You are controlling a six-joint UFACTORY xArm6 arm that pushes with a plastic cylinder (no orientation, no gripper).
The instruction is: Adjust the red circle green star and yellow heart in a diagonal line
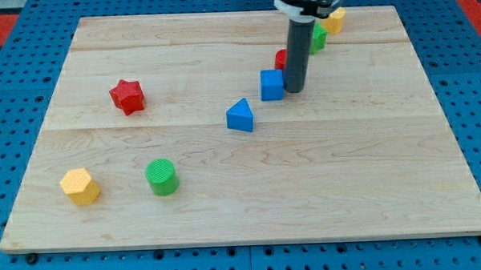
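Nearest me, a yellow hexagon and green cylinder sit at the left. Farther in lie a red star and blue triangle. My tip, a bare rod with nothing to close, touches the blue cube. Behind it the red circle, green star, probably, and yellow heart run diagonally far-right
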